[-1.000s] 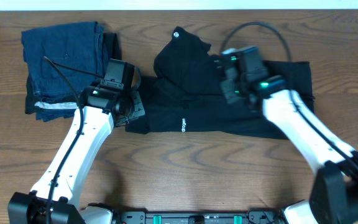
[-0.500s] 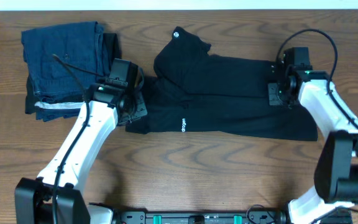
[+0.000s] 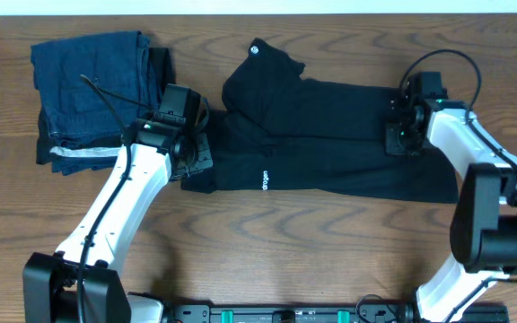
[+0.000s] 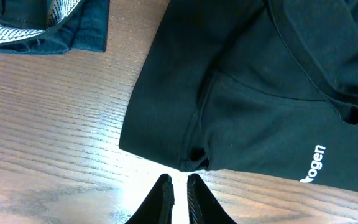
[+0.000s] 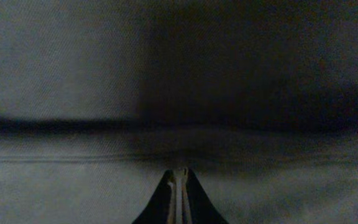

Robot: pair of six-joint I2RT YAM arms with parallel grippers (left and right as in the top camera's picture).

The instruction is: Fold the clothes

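Where the black T-shirt [image 3: 330, 144] lies spread across the middle of the counter [image 3: 285, 260], each tool sits at one end of it. From overhead, the left tool [image 3: 193, 156] is at the shirt's left edge, and the right tool [image 3: 399, 136] is over the fabric near the shirt's right end. One sleeve points up and away, with a small white logo [image 3: 256, 50] at its tip. The folded blue garments [image 3: 92, 81] lie apart from the shirt at the counter's far left.

The left wrist view shows what the overhead one cannot. The left tool is clenched almost fully, with only a thin slit between its dark fingers [image 4: 162, 194] and nothing in that slit. It hangs over bare wood just off the shirt's lower corner, well above the fabric and not touching it. This view also shows the white lettering [image 4: 312, 164] near the hem and a creased, tucked fold at the corner. A pale band of the blue garments can be seen at the upper left.

Black cloth fills the whole right wrist view, crossed by a seam or fold. The right tool is clenched, its fingers pressed together right at the fabric. Whether any cloth is pinched between them cannot be told.
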